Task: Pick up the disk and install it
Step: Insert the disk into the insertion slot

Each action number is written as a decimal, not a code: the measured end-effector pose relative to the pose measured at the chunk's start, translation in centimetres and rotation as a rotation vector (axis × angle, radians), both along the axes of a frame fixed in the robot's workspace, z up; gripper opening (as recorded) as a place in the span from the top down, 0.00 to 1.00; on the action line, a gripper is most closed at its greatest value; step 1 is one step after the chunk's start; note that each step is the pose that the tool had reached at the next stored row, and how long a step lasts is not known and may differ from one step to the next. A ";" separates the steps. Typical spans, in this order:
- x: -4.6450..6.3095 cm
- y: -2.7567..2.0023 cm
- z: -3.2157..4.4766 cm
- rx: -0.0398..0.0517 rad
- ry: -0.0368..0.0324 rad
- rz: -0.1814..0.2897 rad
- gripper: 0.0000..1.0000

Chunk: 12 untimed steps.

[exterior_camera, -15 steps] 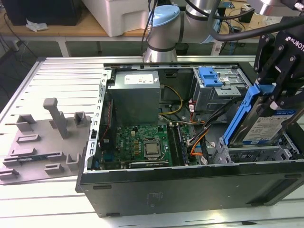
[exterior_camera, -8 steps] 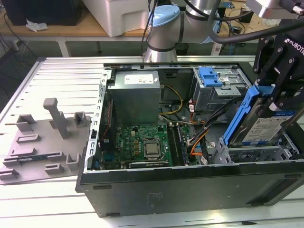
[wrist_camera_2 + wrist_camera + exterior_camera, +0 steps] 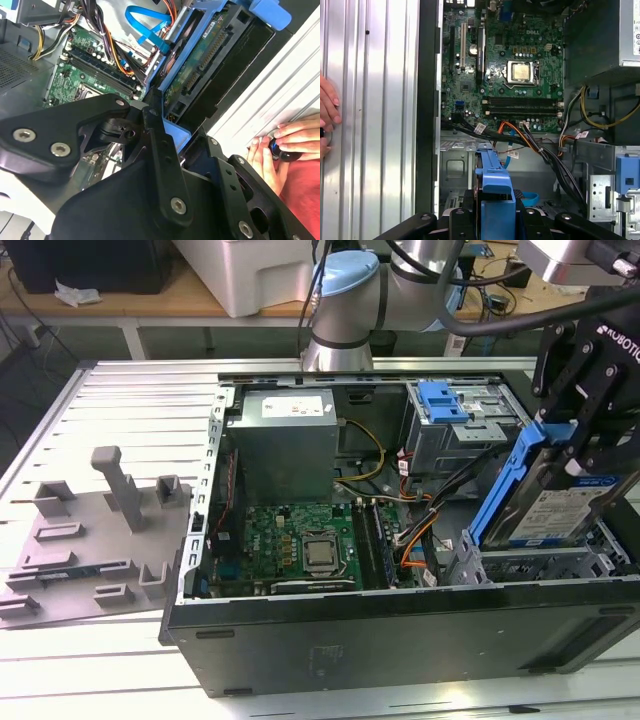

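Note:
The disk (image 3: 562, 516), a silver-grey drive with a blue-and-white label and blue rails, hangs tilted on edge over the drive bay (image 3: 535, 565), at the exterior view's right end of the open computer case (image 3: 400, 635). My gripper (image 3: 572, 452) is shut on its upper end, black fingers on either side of the blue rail. In the second wrist view the disk (image 3: 206, 54) shows its green circuit side and connector, with the gripper (image 3: 179, 136) clamped on its near end. In the first wrist view the blue rail (image 3: 492, 182) runs out from between the fingers of the gripper (image 3: 495, 212) toward the case floor.
Inside the case lie the motherboard (image 3: 300, 540), a grey power-supply box (image 3: 285, 445), a metal cage with a blue bracket (image 3: 445, 405) and cable bundles (image 3: 420, 530). A grey fixture plate (image 3: 95, 540) sits at the exterior view's left. A person's hand (image 3: 277, 147) rests on the table beside the case.

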<state>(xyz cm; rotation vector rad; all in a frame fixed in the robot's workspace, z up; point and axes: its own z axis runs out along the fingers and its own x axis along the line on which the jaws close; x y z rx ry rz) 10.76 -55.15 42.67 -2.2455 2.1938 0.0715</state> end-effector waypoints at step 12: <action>0.0 0.00 -0.95 0.0000 0.0000 0.001 0.63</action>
